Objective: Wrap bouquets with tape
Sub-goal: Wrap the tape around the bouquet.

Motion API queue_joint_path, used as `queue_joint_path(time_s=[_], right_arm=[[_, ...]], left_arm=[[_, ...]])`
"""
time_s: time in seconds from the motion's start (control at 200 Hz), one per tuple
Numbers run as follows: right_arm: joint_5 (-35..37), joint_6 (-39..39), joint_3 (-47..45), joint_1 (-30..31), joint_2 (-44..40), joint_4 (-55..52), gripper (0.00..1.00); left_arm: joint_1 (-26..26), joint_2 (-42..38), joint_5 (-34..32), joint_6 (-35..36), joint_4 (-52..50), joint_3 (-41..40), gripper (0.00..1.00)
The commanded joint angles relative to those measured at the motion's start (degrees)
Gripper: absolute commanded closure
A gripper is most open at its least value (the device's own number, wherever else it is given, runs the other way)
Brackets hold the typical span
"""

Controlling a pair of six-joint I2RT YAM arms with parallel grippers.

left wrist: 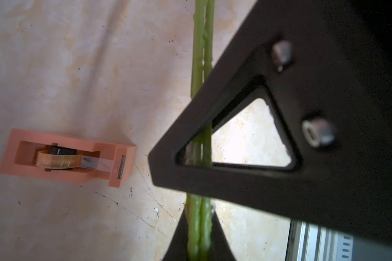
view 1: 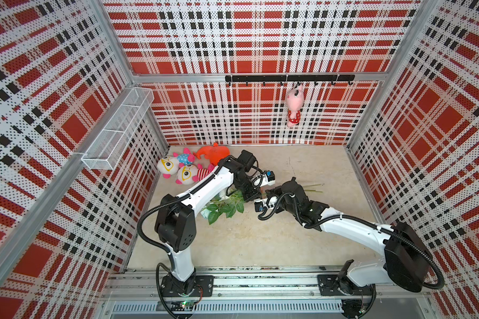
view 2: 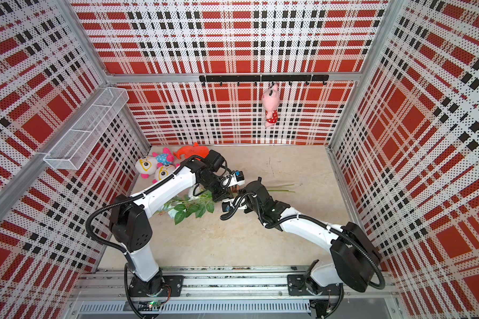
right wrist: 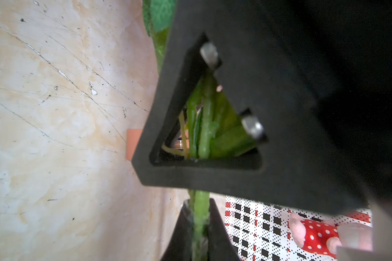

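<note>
A: While the bouquet (view 1: 227, 208) is up above the worktop (view 1: 260, 243), blooms toward eight o'clock, what holds it?

B: Left hand (view 1: 250, 194) and right hand (view 1: 270, 191) both clamp its stems (left wrist: 200, 45), seemingly bunching them for taping. The tape dispenser (left wrist: 66, 156) sits just beside.

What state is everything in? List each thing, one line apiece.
bouquet: stems held by both hands.
left hand: shut on the bouquet.
right hand: shut on the bouquet.
tape dispenser: standing on the table, untouched, tape end at its cutter.
pink plush: hanging from the hook rail.
</note>
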Motion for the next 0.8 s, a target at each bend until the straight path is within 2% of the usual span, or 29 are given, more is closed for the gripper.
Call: queue_joint_path(time_s=[0.0, 0.195, 0.281, 0.336, 0.591, 0.721, 0.797], right_arm=[[0.24, 1.02, 0.48, -0.3, -1.19, -2.95, 1.0], [-2.6, 2.98, 0.32, -0.47, -3.06, -4.52, 1.0], [-5.42, 5.23, 1.12, -0.97, -4.21, -8.16, 0.61], [-6.93, 7.18, 1.64, -1.56, -4.99, -11.24, 0.46], [-8.73, 13.74, -4.57, -4.14, -13.87, -11.42, 0.21], [-9.45, 20.7, -9.54, -4.16, -21.87, -7.78, 0.0], [-9.46, 27.64, -13.19, -4.16, -26.83, -5.43, 0.0]], left_arm=[[-0.87, 0.74, 3.06, 4.07, -2.2, 1.69, 1.0], [-0.96, 0.58, 3.31, 4.01, -2.2, 1.36, 1.0], [-0.97, 0.35, 3.41, 3.99, -1.97, 0.95, 1.0], [-1.06, 0.32, 3.63, 4.05, -1.83, 0.68, 1.0], [-1.45, 0.96, 3.79, 4.19, -1.33, 0.81, 1.0], [-1.53, 1.61, 3.48, 4.19, -1.23, 1.17, 1.0], [-1.44, 1.72, 3.5, 4.23, -1.15, 1.33, 1.0]])
